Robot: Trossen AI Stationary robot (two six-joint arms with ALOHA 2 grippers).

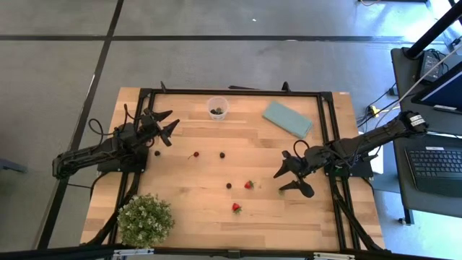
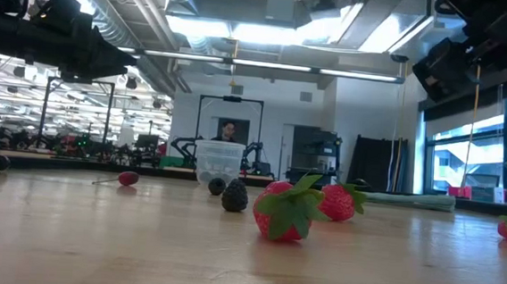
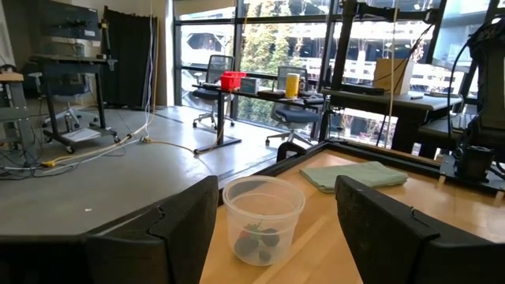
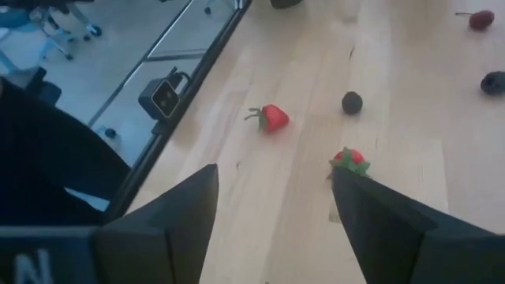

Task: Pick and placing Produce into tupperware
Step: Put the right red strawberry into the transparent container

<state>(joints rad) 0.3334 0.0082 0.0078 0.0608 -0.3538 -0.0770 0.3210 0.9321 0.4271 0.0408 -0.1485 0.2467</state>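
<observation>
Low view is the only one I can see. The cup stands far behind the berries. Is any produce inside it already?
Observer: Yes. The left wrist view shows a few dark and red pieces on the bottom of the cup.
Operator: Where are the left jaws?
Observer: The high view shows them open and empty, to the left of the cup and pointing at it.
Operator: And the right jaws?
Observer: They are also open and empty, over the right side of the table. They point at the nearest strawberry.
</observation>
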